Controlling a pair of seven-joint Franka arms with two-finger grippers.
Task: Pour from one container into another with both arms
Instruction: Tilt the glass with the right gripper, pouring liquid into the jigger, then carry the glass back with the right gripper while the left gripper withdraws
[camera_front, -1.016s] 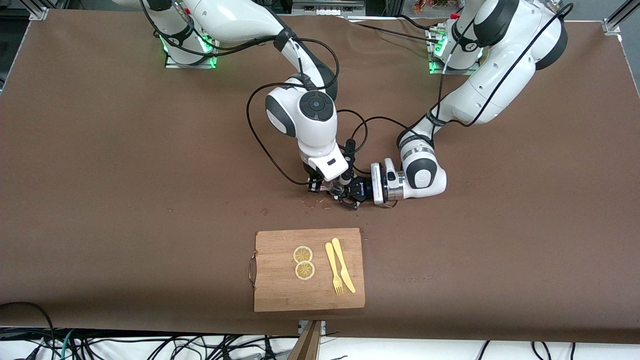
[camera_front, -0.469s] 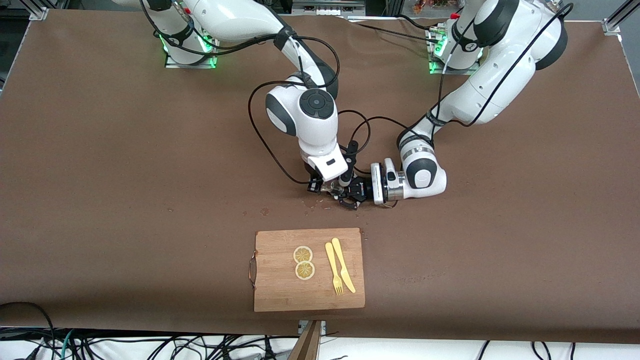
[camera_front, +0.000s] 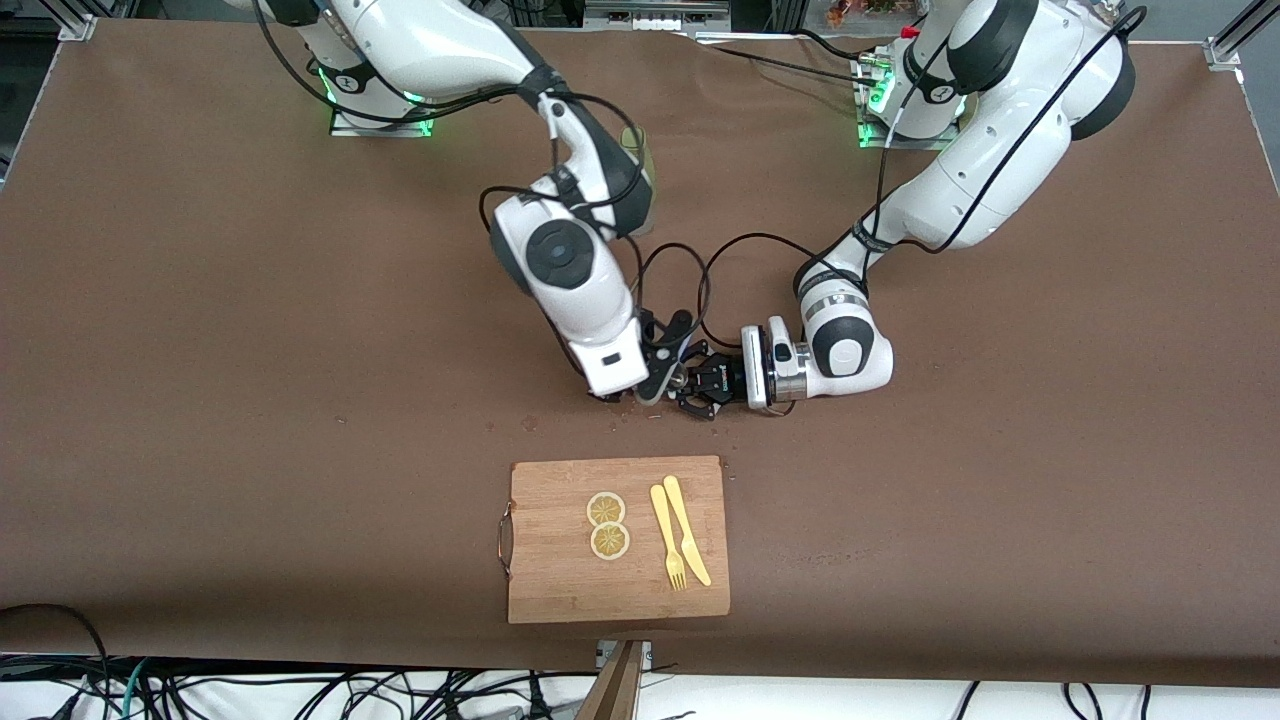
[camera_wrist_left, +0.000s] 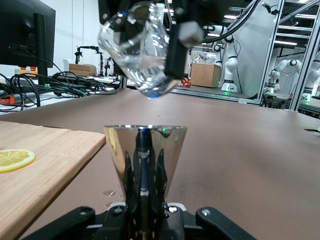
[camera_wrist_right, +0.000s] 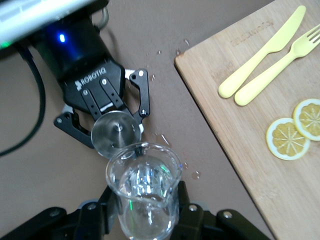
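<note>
My left gripper (camera_front: 692, 388) lies low over the middle of the table, shut on a shiny metal cone cup (camera_wrist_left: 145, 155) that stands upright. The cup's open mouth (camera_wrist_right: 116, 134) shows from above in the right wrist view, between the left gripper's black fingers (camera_wrist_right: 142, 100). My right gripper (camera_wrist_right: 145, 212) is shut on a clear glass beaker (camera_wrist_right: 143, 192). The beaker (camera_wrist_left: 140, 47) is tipped, its lip just over the cup's rim, with clear liquid inside. In the front view the right gripper (camera_front: 645, 385) sits close beside the left one.
A wooden cutting board (camera_front: 560, 590) lies nearer to the front camera, with two lemon slices (camera_front: 607, 525), a yellow knife (camera_front: 687, 543) and a fork (camera_front: 667, 550). Droplets (camera_front: 528, 423) spot the brown table beside the grippers. A pale translucent object (camera_front: 641, 150) shows past the right arm's elbow.
The right arm's wrist has swung toward its own end of the table and rolled over, turning the beaker back toward upright. The left arm has not moved.
</note>
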